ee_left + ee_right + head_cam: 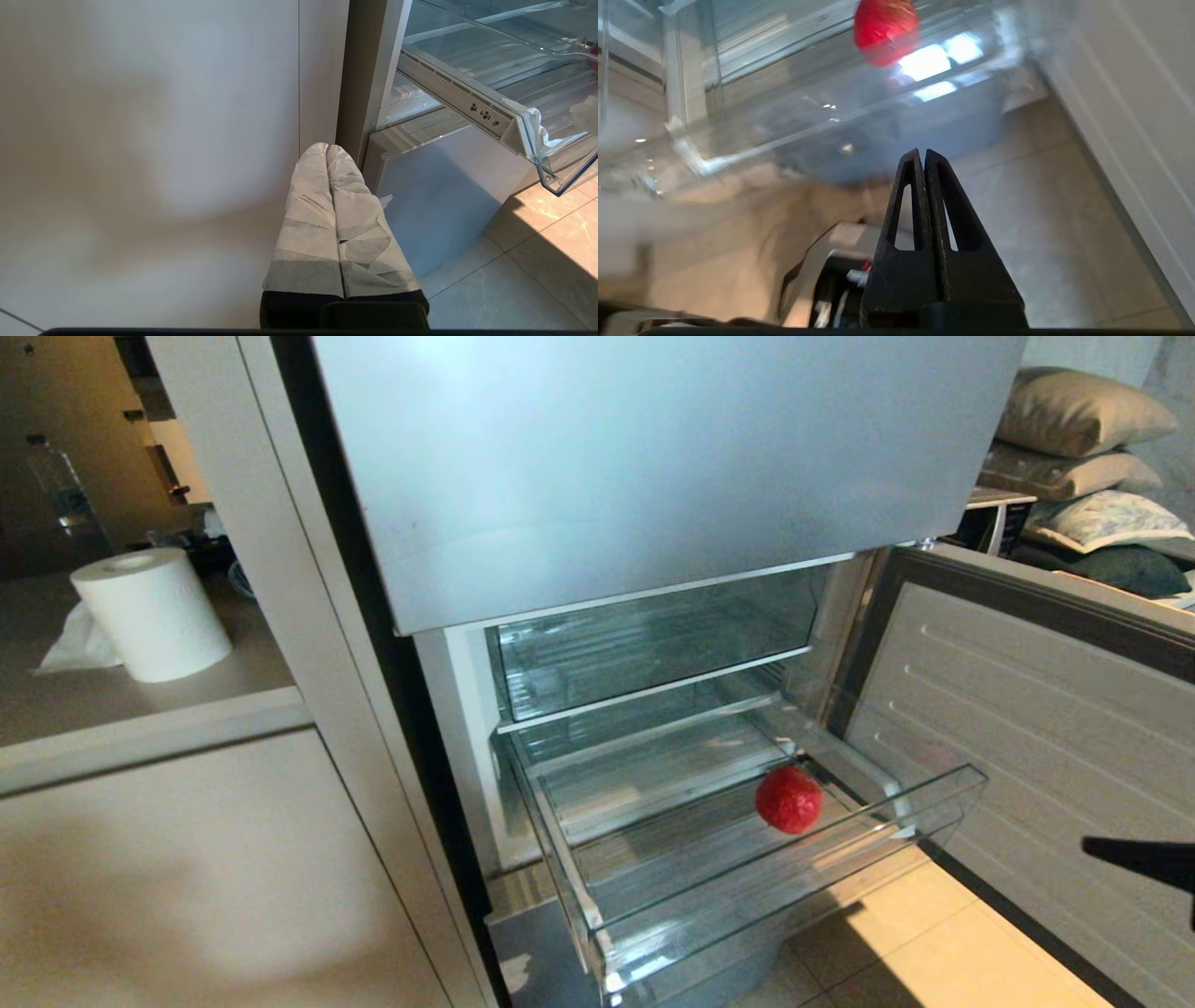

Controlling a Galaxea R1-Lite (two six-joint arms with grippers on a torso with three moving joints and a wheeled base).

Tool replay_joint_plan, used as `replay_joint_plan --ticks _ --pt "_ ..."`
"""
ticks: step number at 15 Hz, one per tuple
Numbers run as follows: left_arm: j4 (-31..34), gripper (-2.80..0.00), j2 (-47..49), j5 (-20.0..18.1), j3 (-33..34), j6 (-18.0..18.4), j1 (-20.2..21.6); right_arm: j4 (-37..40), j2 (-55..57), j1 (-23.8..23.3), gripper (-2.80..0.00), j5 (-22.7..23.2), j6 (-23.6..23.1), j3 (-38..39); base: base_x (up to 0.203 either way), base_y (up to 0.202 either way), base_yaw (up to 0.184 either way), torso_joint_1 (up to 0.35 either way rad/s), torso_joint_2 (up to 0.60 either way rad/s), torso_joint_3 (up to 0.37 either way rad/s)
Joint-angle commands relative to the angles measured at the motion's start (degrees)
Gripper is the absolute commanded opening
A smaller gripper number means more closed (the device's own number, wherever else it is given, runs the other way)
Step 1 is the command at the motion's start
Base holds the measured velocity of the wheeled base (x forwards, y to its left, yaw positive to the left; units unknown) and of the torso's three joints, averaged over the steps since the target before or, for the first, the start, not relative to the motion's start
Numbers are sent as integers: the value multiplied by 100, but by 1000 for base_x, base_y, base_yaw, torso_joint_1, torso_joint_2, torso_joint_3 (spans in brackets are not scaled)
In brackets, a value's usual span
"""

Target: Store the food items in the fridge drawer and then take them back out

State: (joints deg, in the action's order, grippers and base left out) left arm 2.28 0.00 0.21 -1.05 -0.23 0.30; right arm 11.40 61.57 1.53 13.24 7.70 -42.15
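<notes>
The fridge drawer [803,861] is pulled out below the closed upper door; it is shallow, wide and clear. One red food item [789,799] lies in it near its right side. My right gripper [1090,847] enters at the right edge, low and to the right of the drawer, apart from it. In the right wrist view its black fingers [922,152] are shut with nothing between them, and the red food item [886,29] shows through the drawer's clear wall [808,135]. My left gripper [327,147], wrapped in white tape, is shut and empty beside the cabinet, left of the drawer [528,126].
A taller clear drawer [653,644] sits pushed in above the pulled-out one. The open fridge door [1027,728] stands to the right. A paper towel roll [154,614] is on the counter at left. Tiled floor [934,933] lies under the drawer. Pillows [1083,411] are stacked at back right.
</notes>
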Motion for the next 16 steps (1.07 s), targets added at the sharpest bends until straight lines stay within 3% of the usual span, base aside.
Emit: replay_joint_plan --ticks 1,9,10,16 --pt "1 -280 0 -3 -1 -3 5 26 1810 153 -280 30 2 -816 0 0 0 0 0 0" --pt "1 -280 0 3 -1 -3 5 234 4173 1433 -280 -1317 -268 -2715 0 0 0 0 0 0" --pt "1 -280 0 -3 -1 -3 5 362 4310 1496 0 -1385 -314 -2943 0 0 0 0 0 0" --pt "1 -280 0 5 -1 -3 5 599 4959 1534 0 -1415 -471 -3663 0 0 0 0 0 0"
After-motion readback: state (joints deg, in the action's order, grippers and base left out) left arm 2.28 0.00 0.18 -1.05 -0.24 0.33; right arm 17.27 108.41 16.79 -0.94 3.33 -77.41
